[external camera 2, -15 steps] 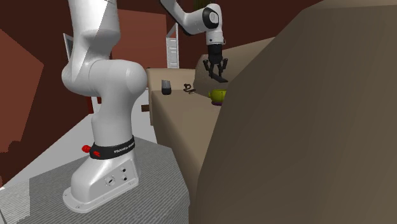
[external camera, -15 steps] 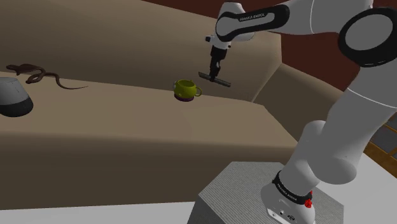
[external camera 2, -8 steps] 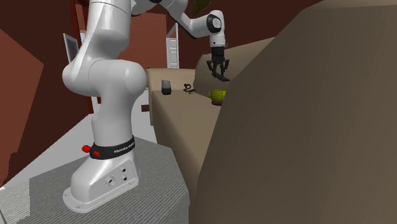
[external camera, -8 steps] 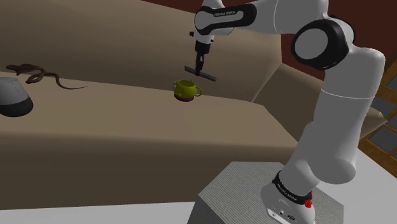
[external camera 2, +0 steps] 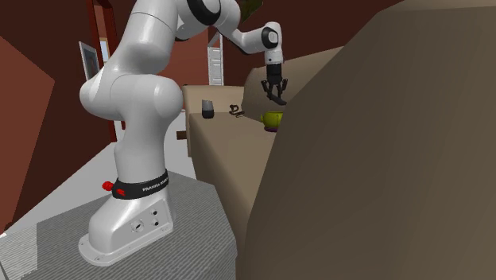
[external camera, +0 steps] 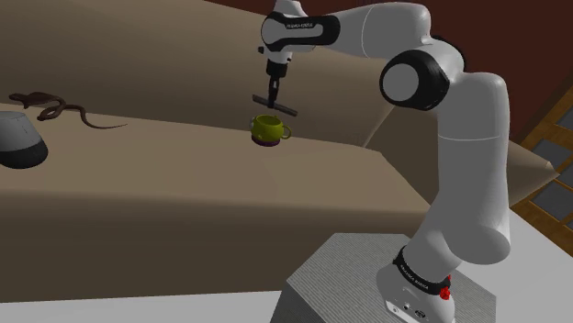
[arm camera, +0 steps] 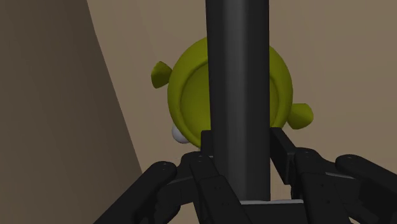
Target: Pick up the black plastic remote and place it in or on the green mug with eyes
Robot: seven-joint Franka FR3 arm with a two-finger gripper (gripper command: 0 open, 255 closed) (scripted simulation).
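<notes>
A yellow-green mug (external camera: pixel 267 128) with small ears and a white eye stands upright on a tan couch seat (external camera: pixel 184 174). My gripper (external camera: pixel 273 94) hangs just above it, shut on a long black remote (external camera: pixel 275 104) held level across the fingers. In the wrist view the remote (arm camera: pixel 237 95) crosses over the mug's (arm camera: pixel 191 95) open mouth, clasped between the fingers (arm camera: pixel 208 143) of my gripper (arm camera: pixel 238 145). The second exterior view has the gripper (external camera 2: pixel 276 94) and remote (external camera 2: pixel 278 99) over the mug (external camera 2: pixel 272 120).
A grey rounded object (external camera: pixel 18 139) and a dark brown cord-like thing (external camera: pixel 55 108) lie on the seat far to the shoulder view's left. The couch backrest (external camera: pixel 165 55) rises behind the mug, an armrest (external camera: pixel 413 119) to its right. The stand (external camera: pixel 367 280) is at lower right.
The gripper has carried the remote toward the shoulder view's left, from beside the mug to directly above it. The mug has not moved.
</notes>
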